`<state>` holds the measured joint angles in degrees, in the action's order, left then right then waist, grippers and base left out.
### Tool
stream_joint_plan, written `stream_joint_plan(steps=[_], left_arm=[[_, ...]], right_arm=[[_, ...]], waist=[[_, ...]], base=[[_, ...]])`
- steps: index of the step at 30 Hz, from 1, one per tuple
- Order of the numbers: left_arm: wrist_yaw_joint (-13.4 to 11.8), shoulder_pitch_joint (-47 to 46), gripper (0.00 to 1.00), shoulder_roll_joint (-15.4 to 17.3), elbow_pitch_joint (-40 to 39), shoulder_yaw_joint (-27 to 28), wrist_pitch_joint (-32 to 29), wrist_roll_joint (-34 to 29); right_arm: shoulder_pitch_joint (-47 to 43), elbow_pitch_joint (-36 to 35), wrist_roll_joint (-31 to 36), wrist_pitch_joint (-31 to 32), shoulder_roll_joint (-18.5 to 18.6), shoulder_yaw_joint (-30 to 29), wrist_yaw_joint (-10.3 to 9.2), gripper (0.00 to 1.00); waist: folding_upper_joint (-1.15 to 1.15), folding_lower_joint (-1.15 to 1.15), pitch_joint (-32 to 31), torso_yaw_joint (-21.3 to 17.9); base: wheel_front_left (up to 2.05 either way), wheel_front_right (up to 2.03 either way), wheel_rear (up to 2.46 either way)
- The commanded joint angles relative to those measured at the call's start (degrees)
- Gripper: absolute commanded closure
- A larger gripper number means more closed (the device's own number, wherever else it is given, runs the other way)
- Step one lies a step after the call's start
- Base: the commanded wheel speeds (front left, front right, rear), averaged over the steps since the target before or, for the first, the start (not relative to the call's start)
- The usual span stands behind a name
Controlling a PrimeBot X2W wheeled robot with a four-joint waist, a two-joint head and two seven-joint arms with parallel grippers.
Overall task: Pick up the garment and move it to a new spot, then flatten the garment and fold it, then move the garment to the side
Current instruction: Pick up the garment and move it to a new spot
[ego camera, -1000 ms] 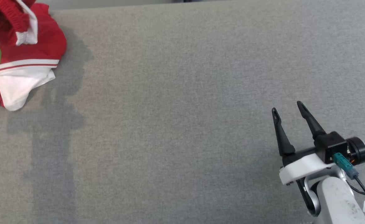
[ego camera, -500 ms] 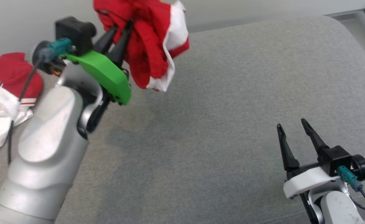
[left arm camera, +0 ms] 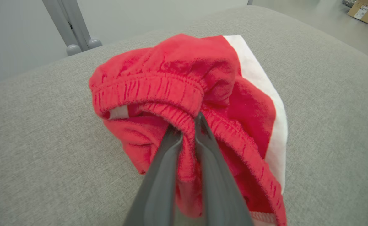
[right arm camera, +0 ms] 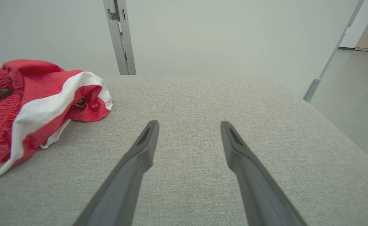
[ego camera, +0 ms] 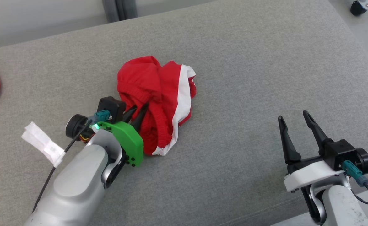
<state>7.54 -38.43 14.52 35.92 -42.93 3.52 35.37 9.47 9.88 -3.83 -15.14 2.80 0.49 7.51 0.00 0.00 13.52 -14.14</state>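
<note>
I think the first step is nearly done, moving the garment (ego camera: 154, 81) to a new spot. It lies in a crumpled red and white heap on the gray table (ego camera: 250, 62), near the middle of the head view. The left tool (ego camera: 141, 106) sits at the lower left edge of the heap, pinched almost shut on the stretchy waistband (left arm camera: 149, 91). The right tool (ego camera: 292, 115) is wide open and holds nothing, well apart at the lower right. Next, the left tool should let go. Then both tools need to find edges and pull the heap flat.
</note>
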Motion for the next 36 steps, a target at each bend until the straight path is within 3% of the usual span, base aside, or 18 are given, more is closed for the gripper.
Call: stream_joint_plan(steps=[1,12,13,14,15,24,36], left_arm=[[-0.09,0.28,1.0,0.57,1.52,-0.51,1.09,0.23],[-0.09,-3.14,1.0,0.05,11.04,-4.35,7.84,-1.02],[-0.09,-3.24,0.87,-0.12,11.48,-4.55,8.15,-0.75],[-0.09,-3.3,0.56,-0.33,11.8,-4.7,8.59,-0.53],[-0.09,-3.32,0.02,-0.46,12.0,-4.66,9.03,-0.19],[-0.65,0.38,0.0,-2.26,10.95,-1.08,11.72,1.44],[-3.96,18.54,0.0,-2.94,-7.22,13.94,11.65,-6.5]], right_arm=[[0.63,-0.14,-0.02,-0.02,0.17,-0.15,-0.04,0.0],[1.07,0.55,0.89,-0.02,0.17,0.31,-0.04,0.0],[0.97,0.62,0.97,-0.02,0.17,0.43,-0.04,0.0],[0.78,0.7,1.0,-0.02,0.18,0.39,-0.04,0.0],[0.62,0.75,0.95,-0.02,0.18,0.4,-0.04,0.0],[-1.41,1.19,1.92,-0.02,0.17,0.34,-0.04,0.0],[-4.72,1.53,2.86,-0.02,0.2,0.22,-0.04,0.0]], waist=[[0.0,0.0,1.49,-0.67],[0.0,0.0,0.19,1.43],[0.0,0.0,-0.08,1.59],[0.0,0.0,-0.55,1.87],[0.0,0.0,-0.84,2.05],[0.0,0.0,-5.79,4.8],[0.0,0.0,-12.54,8.53]], base=[[0.0,0.0,0.0],[0.0,0.0,0.0],[0.0,0.0,0.0],[0.0,0.0,0.0],[0.0,0.0,0.0],[0.0,0.0,0.0],[0.0,0.0,0.0]])
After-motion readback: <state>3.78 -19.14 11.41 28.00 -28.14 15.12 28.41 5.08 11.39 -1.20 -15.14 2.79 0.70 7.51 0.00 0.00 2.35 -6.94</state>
